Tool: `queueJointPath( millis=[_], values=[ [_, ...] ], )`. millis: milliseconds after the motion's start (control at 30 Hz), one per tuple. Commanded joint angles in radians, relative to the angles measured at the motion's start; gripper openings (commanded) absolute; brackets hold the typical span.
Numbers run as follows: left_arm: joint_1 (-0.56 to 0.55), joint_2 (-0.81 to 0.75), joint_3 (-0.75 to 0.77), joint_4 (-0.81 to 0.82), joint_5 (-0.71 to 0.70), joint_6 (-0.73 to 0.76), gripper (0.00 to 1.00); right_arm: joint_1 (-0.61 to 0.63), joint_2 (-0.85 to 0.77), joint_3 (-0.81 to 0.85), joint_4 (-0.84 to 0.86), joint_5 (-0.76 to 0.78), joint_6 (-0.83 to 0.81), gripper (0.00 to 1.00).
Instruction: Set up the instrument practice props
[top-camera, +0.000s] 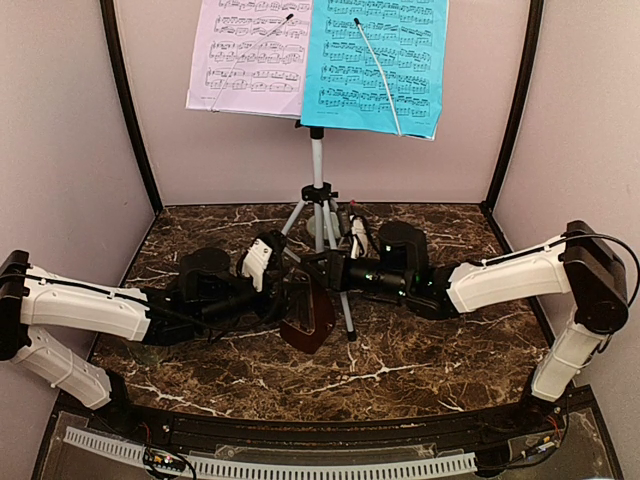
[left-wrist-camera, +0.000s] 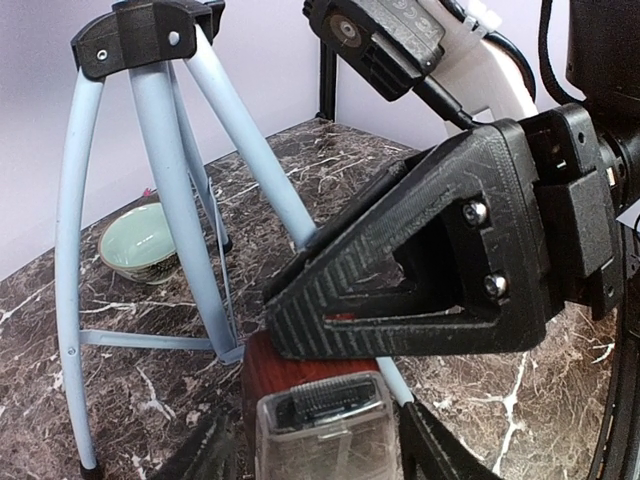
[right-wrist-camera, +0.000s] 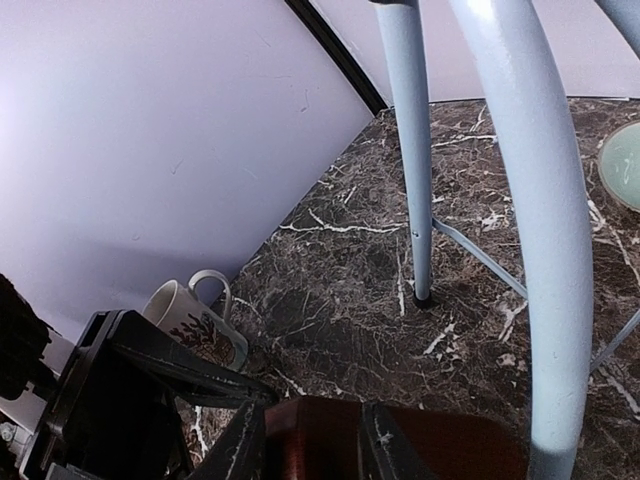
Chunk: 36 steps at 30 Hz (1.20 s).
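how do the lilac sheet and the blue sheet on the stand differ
The lilac sheet sits on the left of the music stand, the blue sheet on the right. The blue sheet hangs lower than the lilac sheet. A dark wire crosses the lilac sheet, a pale wire the blue sheet. Both carry printed staves.

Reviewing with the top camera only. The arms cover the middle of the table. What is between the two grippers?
Observer: A brown metronome. The right wrist camera shows the right gripper with a finger on either side of it.
Operator: And the left gripper?
Observer: Its own camera shows its fingers flanking the metronome too. Whether they touch it is unclear.
Operator: Anything else hidden from me?
Observer: A cream mug stands upright beside the wall, seen only by the right wrist camera.
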Motion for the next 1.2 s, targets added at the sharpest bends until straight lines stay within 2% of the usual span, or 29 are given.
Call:
queueJointPath(
  millis=[0,133,433,600,633,767,867,967,1167],
  values=[
    [0.003,-0.002,0.038,0.025,0.0,-0.008,0.54,0.015,0.037,-0.03,-0.111,0.043,-0.034,0.33],
    [0.003,-0.008,0.031,0.022,-0.004,-0.01,0.48,0.019,0.037,-0.034,-0.121,0.063,-0.043,0.32],
    [0.003,-0.019,-0.005,0.026,0.046,0.0,0.29,0.03,0.048,-0.089,-0.129,0.122,-0.073,0.31],
    [0.003,-0.044,-0.038,0.028,0.058,0.005,0.25,0.031,0.054,-0.115,-0.123,0.138,-0.073,0.3],
    [0.003,-0.048,-0.039,0.023,0.053,0.004,0.26,0.03,0.054,-0.117,-0.124,0.137,-0.073,0.3],
    [0.001,-0.057,-0.028,0.004,0.028,-0.003,0.53,0.031,0.049,-0.109,-0.123,0.124,-0.076,0.3],
    [-0.005,-0.052,-0.013,-0.002,0.012,-0.025,0.64,0.032,0.047,-0.103,-0.118,0.112,-0.078,0.3],
    [-0.029,-0.022,0.013,0.003,-0.026,-0.044,0.68,0.035,0.045,-0.092,-0.118,0.106,-0.079,0.3],
    [-0.069,0.067,0.097,-0.019,-0.133,-0.054,0.7,0.042,0.048,-0.081,-0.123,0.106,-0.08,0.29]
  ],
)
